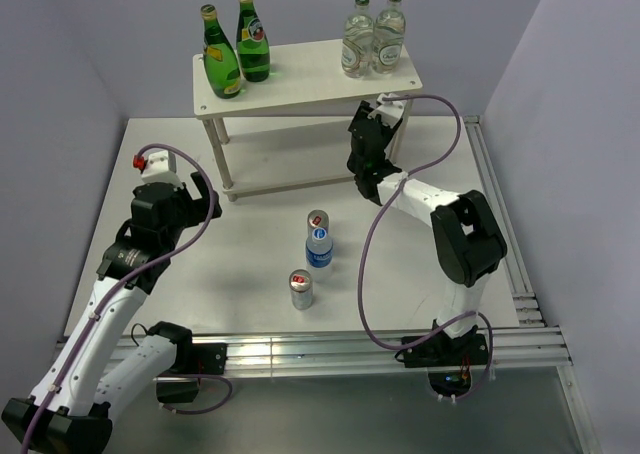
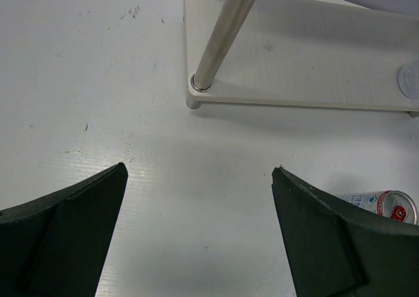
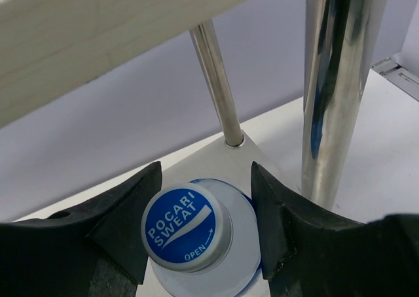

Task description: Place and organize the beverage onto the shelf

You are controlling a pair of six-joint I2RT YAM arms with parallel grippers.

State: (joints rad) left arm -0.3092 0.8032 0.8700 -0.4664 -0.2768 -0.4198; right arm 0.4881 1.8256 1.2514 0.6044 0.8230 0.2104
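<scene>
right gripper [image 3: 206,174]: jaws narrowed onto a water bottle [image 3: 196,244], one finger pressed against each side of its shoulder (blue cap reads POCARI SWEAT). The bottle is upright over the lower board of the shelf [image 1: 305,79]. A shiny leg [image 3: 216,81] is just behind it and a second leg [image 3: 337,87] is close beside it. From the top camera this gripper sits tucked under the right end of the top board; the held bottle is hidden there.

left gripper [image 2: 200,168]: jaws spread wide, nothing between them, only bare table [image 2: 98,81] below. The front-left corner of the lower board is just ahead of it.

top board, left end: left green bottle [image 1: 220,69] and second green bottle [image 1: 252,46], upright, just beside each other.
top board, right end: a clear glass bottle [image 1: 358,42] and its twin [image 1: 390,34], upright, side by side.

table in front of the shelf: far can [image 1: 318,221], with a second water bottle [image 1: 319,251] right against its near side, then near can [image 1: 301,289] a bit apart towards the arm bases. All three are upright, between the two arms.
</scene>
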